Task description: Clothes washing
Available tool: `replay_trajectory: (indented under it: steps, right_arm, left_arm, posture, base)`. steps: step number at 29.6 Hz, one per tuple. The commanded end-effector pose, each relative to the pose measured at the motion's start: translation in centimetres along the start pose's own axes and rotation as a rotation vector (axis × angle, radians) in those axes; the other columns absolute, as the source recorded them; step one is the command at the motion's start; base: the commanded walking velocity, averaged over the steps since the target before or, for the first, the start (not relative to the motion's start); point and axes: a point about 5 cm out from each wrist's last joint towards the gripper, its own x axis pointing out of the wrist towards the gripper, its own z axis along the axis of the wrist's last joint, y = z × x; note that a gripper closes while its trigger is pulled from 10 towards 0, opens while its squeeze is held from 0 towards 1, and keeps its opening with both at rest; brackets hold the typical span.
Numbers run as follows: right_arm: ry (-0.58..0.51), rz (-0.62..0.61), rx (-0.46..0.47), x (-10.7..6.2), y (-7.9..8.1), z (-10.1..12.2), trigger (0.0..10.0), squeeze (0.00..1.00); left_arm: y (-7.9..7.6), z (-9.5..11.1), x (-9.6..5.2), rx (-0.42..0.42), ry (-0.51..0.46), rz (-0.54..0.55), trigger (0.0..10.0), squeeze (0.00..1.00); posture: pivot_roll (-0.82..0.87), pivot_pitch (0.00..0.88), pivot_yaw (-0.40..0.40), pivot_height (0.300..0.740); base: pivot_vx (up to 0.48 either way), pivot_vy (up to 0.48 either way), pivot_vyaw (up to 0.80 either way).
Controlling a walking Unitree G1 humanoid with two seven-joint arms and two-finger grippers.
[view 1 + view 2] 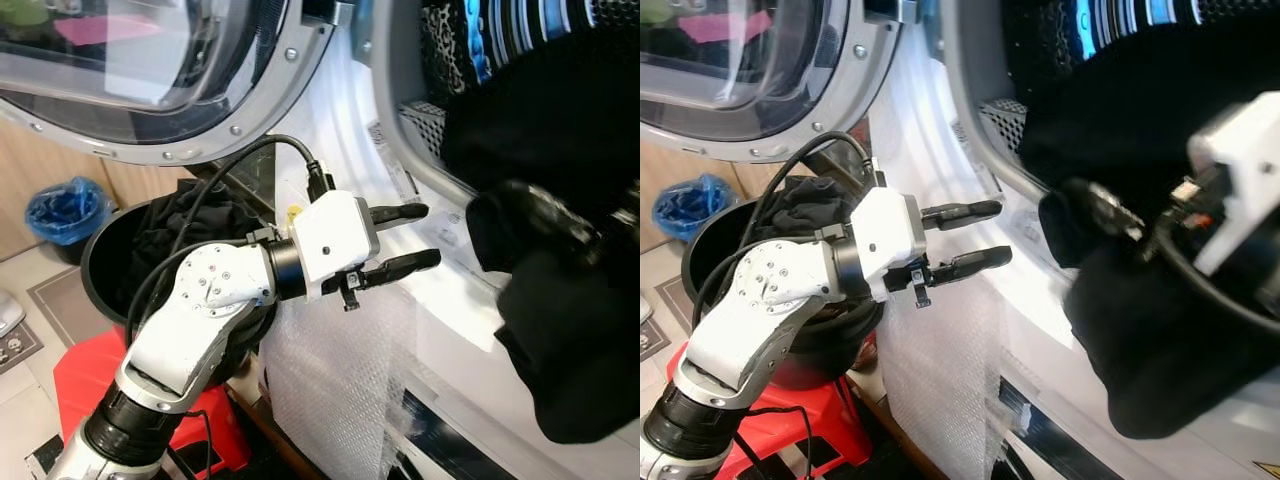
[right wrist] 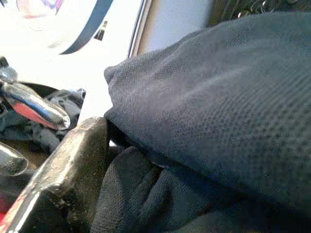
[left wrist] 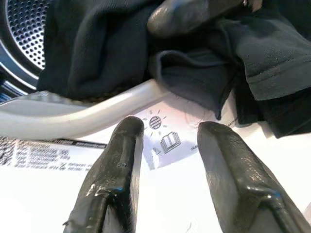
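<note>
- Tiled floor [image 1: 25, 275]: pale, seen at the robot's left beside the washing machine.
- Red stool [image 1: 85, 375]: stands on the floor; carries the black bucket.
- Black bucket [image 1: 100, 255]: round, set on the red stool, dark clothes [image 1: 205, 215] heaped inside and rising above its rim.
- Bin with blue liner [image 1: 65, 212]: on the floor by the wooden wall, just beyond the bucket.
- Bubble wrap [image 1: 340, 380]: sheet hanging down the machine's front, just beside the bucket.

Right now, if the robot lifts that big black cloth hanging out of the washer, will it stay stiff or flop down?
The black cloth garment would probably flop: it already sags in soft folds over the white washer rim. It looks light. The right gripper seems buried in it, so it may bunch.
</note>
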Motion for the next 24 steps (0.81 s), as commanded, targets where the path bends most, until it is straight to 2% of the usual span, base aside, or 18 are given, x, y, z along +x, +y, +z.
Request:
replay_trajectory:
  steps: [1,3,4,7,8,9,11,14,15,16,17,24]
  right_arm:
    - [-0.003,-0.058,0.045,-2.0,-1.5,0.2,10.0,0.0]
    - [-0.027,-0.074,0.118,-2.7,-2.2,-0.1,10.0,0.0]
    - [0.066,-0.114,0.122,-2.9,-2.7,-1.4,10.0,0.0]
    - [0.12,-0.166,0.117,-2.8,-3.2,-2.2,10.0,0.0]
    - [0.204,-0.313,0.125,-2.6,-4.7,-3.6,10.0,0.0]
    - [0.23,-0.354,0.128,-2.6,-5.1,-4.0,10.0,0.0]
    - [0.27,-0.396,0.128,-2.6,-5.5,-4.5,10.0,0.0]
    - [0.298,-0.392,0.131,-2.3,-5.2,-5.1,10.0,0.0]
    - [0.308,-0.389,0.121,-2.0,-5.1,-5.2,9.3,0.0]
    - [0.308,-0.387,0.124,-1.9,-5.1,-5.3,9.3,0.0]
    - [0.289,-0.401,0.148,-1.4,-5.1,-5.2,0.0,0.0]
    - [0.276,-0.36,0.129,0.4,-4.4,-5.1,0.0,0.0]
  left_arm:
    - [-0.6,0.5,0.6,0.001,-0.023,-0.042,10.0,0.0]
    - [-0.6,0.5,0.6,-0.001,-0.026,-0.044,10.0,0.0]
    - [-0.6,0.5,0.7,-0.003,-0.029,-0.045,10.0,0.0]
    - [-0.6,0.5,0.7,-0.002,-0.03,-0.045,10.0,0.0]
    - [-0.6,0.5,0.8,-0.002,-0.032,-0.042,10.0,0.0]
    - [-0.6,0.5,0.8,-0.003,-0.031,-0.041,10.0,0.0]
    - [-0.6,0.6,0.7,-0.002,-0.031,-0.039,10.0,0.0]
    - [-0.5,0.6,0.6,-0.002,-0.025,-0.031,10.0,0.0]
    - [-0.5,0.5,0.6,-0.002,-0.023,-0.028,10.0,0.0]
    - [-0.5,0.5,0.5,-0.001,-0.023,-0.027,10.0,0.0]
    - [-0.4,0.5,0.5,-0.002,-0.023,-0.025,10.0,0.0]
    - [-0.3,0.6,0.4,-0.004,-0.022,-0.012,10.0,0.0]
  posture:
    - [0.15,0.175,-0.128,0.74]
    - [0.13,0.18,-0.127,0.74]
    - [0.13,0.18,-0.127,0.74]
    - [0.13,0.18,-0.127,0.74]
    - [0.13,0.18,-0.127,0.74]
    - [0.13,0.18,-0.127,0.74]
    - [0.13,0.189,-0.131,0.74]
    - [0.13,0.189,-0.131,0.74]
    - [0.13,0.189,-0.131,0.74]
    - [0.13,0.189,-0.131,0.74]
    - [0.13,0.189,-0.131,0.74]
    - [0.15,0.2,-0.139,0.74]
  base:
    - [0.0,0.0,0.0]
    - [0.0,0.0,0.0]
    - [0.0,0.0,0.0]
    - [0.0,0.0,0.0]
    - [0.0,0.0,0.0]
    - [0.0,0.0,0.0]
    - [0.0,0.0,0.0]
    - [0.0,0.0,0.0]
    - [0.0,0.0,0.0]
    - [0.0,0.0,0.0]
    - [0.0,0.0,0.0]
    - [0.0,0.0,0.0]
